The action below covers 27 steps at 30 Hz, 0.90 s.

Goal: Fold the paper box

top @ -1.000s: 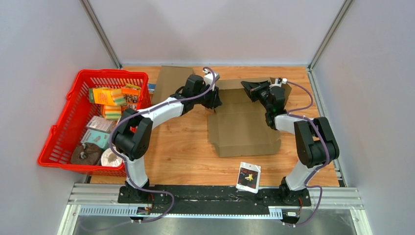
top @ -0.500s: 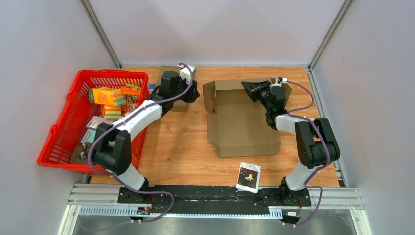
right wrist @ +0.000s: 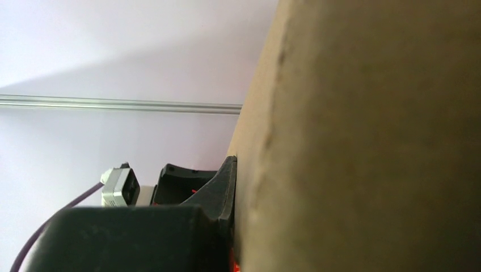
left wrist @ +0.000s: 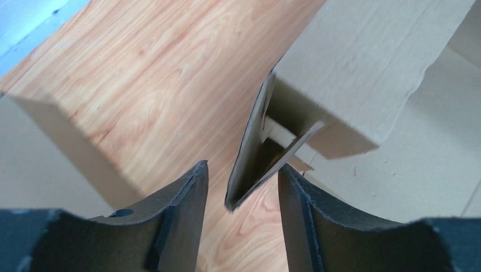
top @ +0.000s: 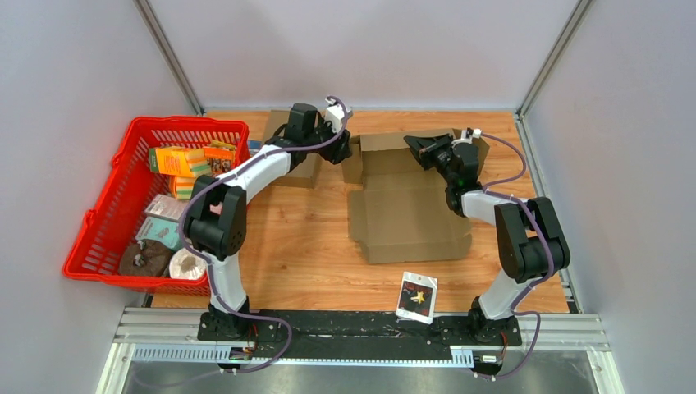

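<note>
**Paper box half raised, left jaws around its corner flap**

Paper box [top: 406, 217] lies in the middle of the table [top: 304, 246], toward the far side. Its base is flat, and the rear wall and the left side flap stand up.

The left gripper [top: 345, 152] is at the far-left corner of the box with its fingers [left wrist: 181, 209] apart. The edge of the upright flap sits between them and appears not to be pressed. The right gripper [top: 414, 148] is closed on the rear wall. In its wrist view one finger [right wrist: 218, 192] lies flat against the cardboard, and the cardboard hides the other finger.

What could go wrong, in my judgement:
- If the left jaws close off-centre, they may crush or bend the thin flap edge instead of guiding it.
- A push from the left could slide the whole box or pull the wall out of the right grip, because the base is not weighted.
- The loose tab at that corner may fold the wrong way.

I can read no writing. The small packet [top: 417, 297] near the front edge has a dark print, too small to read. The labels in the red basket [top: 98, 222] are also too small.
</note>
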Each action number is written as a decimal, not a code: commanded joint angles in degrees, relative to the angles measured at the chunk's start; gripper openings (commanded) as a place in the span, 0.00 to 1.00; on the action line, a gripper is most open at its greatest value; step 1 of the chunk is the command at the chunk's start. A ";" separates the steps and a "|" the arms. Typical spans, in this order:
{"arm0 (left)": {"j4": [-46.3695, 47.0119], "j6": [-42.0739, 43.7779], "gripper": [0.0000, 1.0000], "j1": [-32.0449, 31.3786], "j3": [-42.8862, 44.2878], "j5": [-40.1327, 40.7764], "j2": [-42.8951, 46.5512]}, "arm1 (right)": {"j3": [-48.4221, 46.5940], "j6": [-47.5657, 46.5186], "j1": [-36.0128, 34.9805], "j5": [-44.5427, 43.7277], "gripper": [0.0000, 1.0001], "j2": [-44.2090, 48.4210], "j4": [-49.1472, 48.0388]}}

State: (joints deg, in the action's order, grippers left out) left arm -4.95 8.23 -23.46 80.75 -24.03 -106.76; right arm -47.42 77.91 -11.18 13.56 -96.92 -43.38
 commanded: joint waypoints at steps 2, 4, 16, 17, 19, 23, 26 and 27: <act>-2.17 1.62 0.53 0.35 5.48 -11.55 -3.72 | -1.62 -4.52 0.10 0.68 0.00 -0.55 1.63; 0.89 -0.31 0.47 0.35 4.33 -13.93 -3.11 | -1.80 -4.52 0.02 0.68 0.00 -0.55 1.71; 7.51 -5.42 0.44 -0.27 -6.84 -20.96 4.10 | -1.98 -5.04 -0.51 -0.29 0.00 -0.72 1.89; 6.37 -4.98 0.45 -0.27 -5.96 -21.23 3.84 | -2.15 -5.83 -0.60 -0.38 0.00 -0.72 1.80; 5.30 -3.93 0.46 -0.18 -5.96 -21.41 4.19 | -2.15 -6.19 -0.07 -0.47 0.00 -0.72 2.41; 2.41 -2.17 0.48 0.00 -7.27 -19.92 6.12 | -2.06 -6.98 1.07 -0.21 0.00 -0.72 3.38; 0.91 -1.11 0.49 0.17 -7.62 -19.65 6.74 | -2.94 -8.65 1.51 -0.20 0.01 -0.55 4.79; 0.91 -0.67 0.49 0.26 -7.89 -19.48 6.91 | -3.38 -8.91 1.60 -0.03 0.02 -0.63 4.79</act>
State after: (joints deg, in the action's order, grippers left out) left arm -1.19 5.10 -22.83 73.58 -39.16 -103.68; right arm -48.29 75.24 -10.72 16.29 -96.99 -41.95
